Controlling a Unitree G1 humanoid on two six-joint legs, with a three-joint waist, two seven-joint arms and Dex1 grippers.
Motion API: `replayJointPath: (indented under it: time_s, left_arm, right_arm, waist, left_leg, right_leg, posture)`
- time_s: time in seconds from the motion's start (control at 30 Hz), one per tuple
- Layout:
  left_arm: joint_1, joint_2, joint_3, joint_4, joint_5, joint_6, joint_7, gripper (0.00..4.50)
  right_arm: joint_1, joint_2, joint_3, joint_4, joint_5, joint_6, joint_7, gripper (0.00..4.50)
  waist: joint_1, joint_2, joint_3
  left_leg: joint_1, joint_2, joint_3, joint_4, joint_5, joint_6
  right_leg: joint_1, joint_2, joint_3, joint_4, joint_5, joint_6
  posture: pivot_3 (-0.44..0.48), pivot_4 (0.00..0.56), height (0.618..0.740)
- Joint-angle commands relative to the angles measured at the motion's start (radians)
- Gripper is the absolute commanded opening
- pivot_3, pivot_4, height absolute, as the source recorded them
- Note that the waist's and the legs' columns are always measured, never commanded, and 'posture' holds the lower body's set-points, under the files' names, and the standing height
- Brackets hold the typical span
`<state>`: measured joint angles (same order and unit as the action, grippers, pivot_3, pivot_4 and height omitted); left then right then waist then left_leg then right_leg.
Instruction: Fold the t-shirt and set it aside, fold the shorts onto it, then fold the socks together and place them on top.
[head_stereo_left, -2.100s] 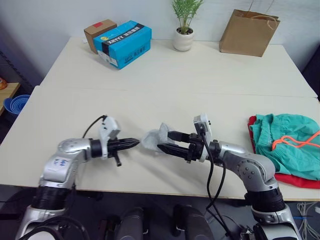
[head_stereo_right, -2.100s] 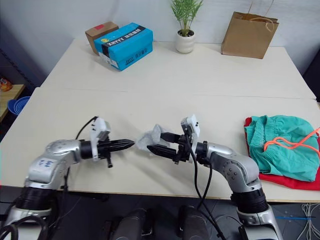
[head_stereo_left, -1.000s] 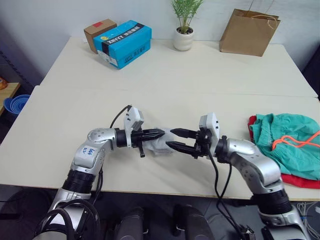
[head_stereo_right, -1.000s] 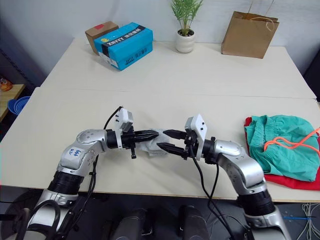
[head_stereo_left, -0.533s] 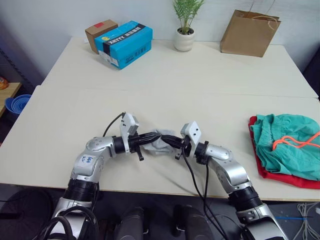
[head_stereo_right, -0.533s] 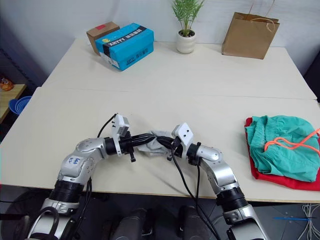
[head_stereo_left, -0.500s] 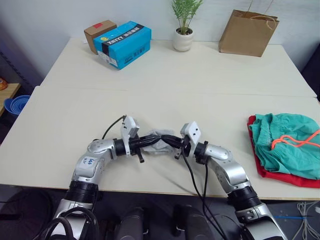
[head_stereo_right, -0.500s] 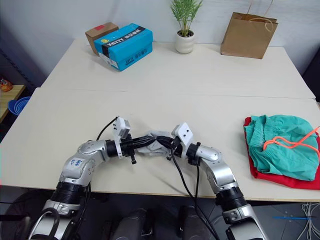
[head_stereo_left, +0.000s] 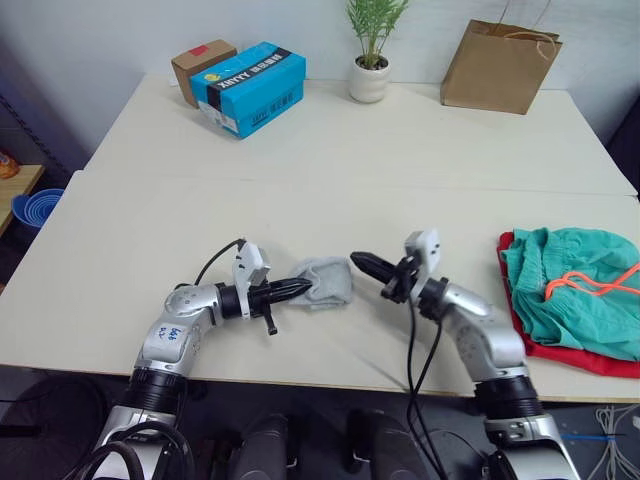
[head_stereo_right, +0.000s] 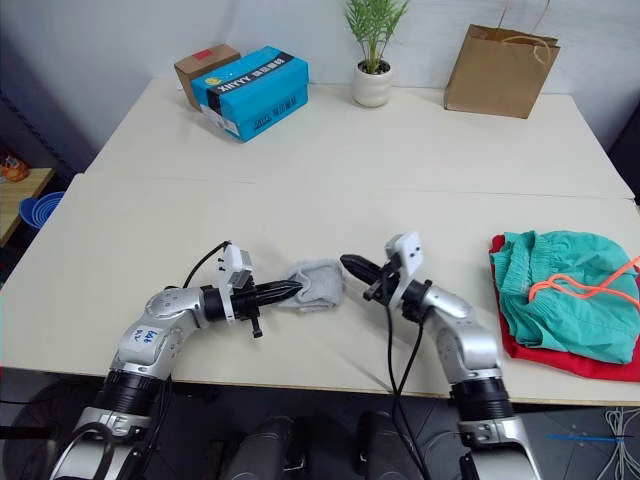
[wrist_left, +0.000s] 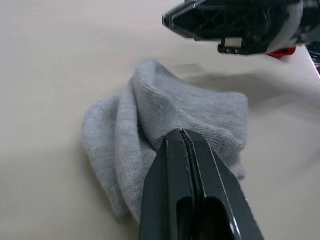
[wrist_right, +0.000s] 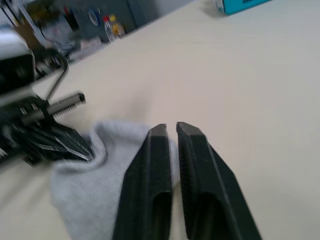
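Here the socks (head_stereo_left: 325, 281) lie bunched in a soft grey heap on the near part of the table (head_stereo_left: 130, 230), between the 2 grippers; the left gripper (head_stereo_left: 303, 288) reaches in from the robot's left with its 2 black fingers pressed together, their tips against the near edge of the heap, and the left wrist view shows the jaws clenched with knit fabric folded up around the tips, though whether any cloth is caught between them cannot be told; the right gripper (head_stereo_left: 360, 262) sits just beside the far side of the socks, tips pointing at them, its fingers (wrist_right: 152, 170) drawn nearly together with a thin gap and nothing in it, clear of the fabric; the shorts (head_stereo_left: 570, 290) lie folded at the table's right edge on top of the t-shirt (head_stereo_left: 590, 358), whose red rim shows beneath and along the near side, with the orange drawstring (head_stereo_left: 590, 282) looped across the teal cloth; well apart, at the far side, stand a blue box (head_stereo_left: 252, 86), a brown box (head_stereo_left: 198, 62), a potted plant (head_stereo_left: 369, 60) and a paper bag (head_stereo_left: 497, 64).
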<state>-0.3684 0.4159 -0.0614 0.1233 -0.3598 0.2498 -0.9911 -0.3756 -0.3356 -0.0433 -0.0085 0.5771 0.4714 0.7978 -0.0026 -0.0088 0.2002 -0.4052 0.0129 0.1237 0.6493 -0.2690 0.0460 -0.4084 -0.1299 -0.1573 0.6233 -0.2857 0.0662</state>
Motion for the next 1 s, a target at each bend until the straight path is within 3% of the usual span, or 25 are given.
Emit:
replayJointPath:
  time_s: [0.03, 0.23, 0.3, 0.47, 0.6, 0.73, 1.0]
  left_arm:
    - [0.013, 0.014, 0.018, -0.062, -0.024, -0.089, -0.06, 0.0]
    - [0.04, 0.04, 0.068, -0.193, -0.107, -0.093, -0.095, 0.0]
    - [0.045, 0.054, 0.092, -0.264, -0.152, -0.038, -0.07, 0.37]
    - [0.137, 0.151, 0.162, -0.392, -0.19, 0.006, -0.075, 1.88]
    - [0.245, 0.189, 0.222, -0.398, -0.215, -0.007, -0.095, 3.14]
    - [0.315, 0.188, 0.249, -0.38, -0.192, -0.064, -0.097, 4.44]
    - [0.329, 0.175, 0.241, -0.371, -0.185, -0.094, -0.06, 4.5]
  right_arm:
    - [-0.029, -0.079, -0.023, -0.061, 0.078, 0.201, -0.009, 1.58]
    - [-0.126, -0.15, -0.025, -0.009, 0.131, 0.555, -0.109, 3.79]
    - [-0.176, -0.149, -0.041, 0.038, 0.147, 0.689, -0.157, 4.48]
    - [-0.284, -0.1, -0.031, 0.143, 0.193, 0.925, -0.171, 4.5]
    - [-0.321, -0.034, 0.022, 0.186, 0.172, 0.951, -0.163, 4.5]
    - [-0.354, 0.056, 0.031, 0.252, 0.13, 0.911, -0.191, 3.56]
    - [-0.372, 0.101, 0.032, 0.268, 0.108, 0.91, -0.182, 0.68]
  waist:
    - [0.0, 0.0, 0.0]
    - [-0.004, 0.001, 0.001]
    - [-0.003, 0.001, 0.001]
    - [-0.004, 0.001, 0.001]
    - [-0.025, 0.001, 0.0]
    - [-0.033, 0.001, 0.0]
    - [-0.031, 0.0, -0.001]
  left_leg:
    - [0.0, 0.0, 0.0, 0.0, 0.0, 0.0]
    - [-0.001, 0.001, 0.0, -0.001, 0.0, 0.0]
    - [-0.001, 0.001, 0.0, -0.001, 0.0, 0.0]
    - [-0.001, 0.0, 0.0, -0.001, 0.0, 0.0]
    - [-0.001, 0.001, 0.0, -0.002, 0.0, 0.0]
    - [0.0, 0.001, 0.001, -0.002, 0.0, 0.0]
    - [0.0, 0.001, 0.001, -0.002, -0.001, -0.001]
  right_leg:
    - [0.0, 0.0, 0.0, 0.0, 0.0, 0.0]
    - [-0.001, 0.0, 0.0, -0.001, 0.0, -0.001]
    - [-0.001, 0.0, -0.001, 0.0, 0.0, -0.001]
    - [-0.001, 0.0, -0.001, -0.001, 0.0, -0.001]
    - [-0.001, 0.001, -0.001, -0.001, -0.001, -0.002]
    - [-0.001, 0.001, -0.001, 0.0, -0.001, -0.002]
    - [-0.002, 0.001, 0.0, 0.0, -0.001, -0.002]
  posture:
    - [0.0, 0.15, 0.74]
    - [0.0, 0.15, 0.74]
    - [0.0, 0.15, 0.74]
    - [0.0, 0.15, 0.74]
    - [0.0, 0.15, 0.74]
    - [0.0, 0.15, 0.74]
    - [0.0, 0.15, 0.74]
